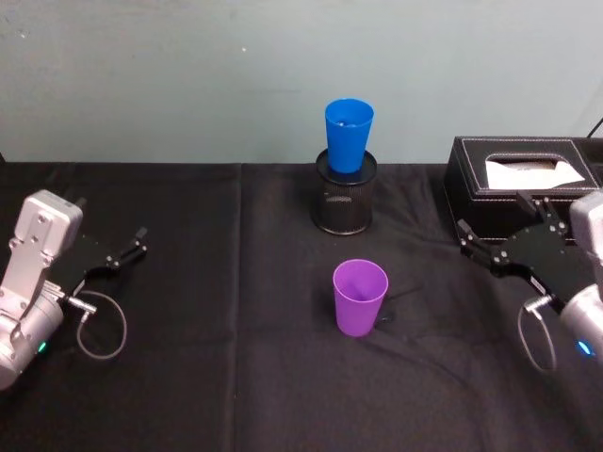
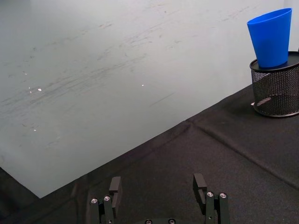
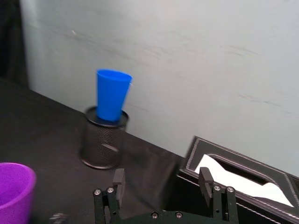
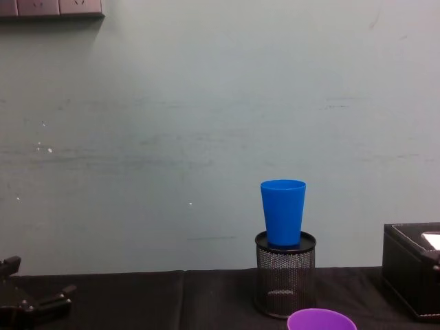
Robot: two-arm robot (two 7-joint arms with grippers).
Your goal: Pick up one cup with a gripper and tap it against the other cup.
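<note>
Standing upright mid-way across the tabletop [image 1: 207, 377], the purple cup [image 1: 360, 297] is ungrasped; the blue cup [image 1: 348, 135] perches on the mesh holder [image 1: 344, 202] at its 12 o'clock; right claw [image 1: 465, 237] open at 3 o'clock, left claw [image 1: 140, 241] open at 9; a hard tap would likely topple the loosely seated blue cup.

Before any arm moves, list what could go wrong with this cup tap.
The blue cup perches on the mesh pen holder; a firm tap may tip it off. The purple cup is smooth and tapered; the open right gripper may slip or knock it over. Left gripper sits far left.
</note>
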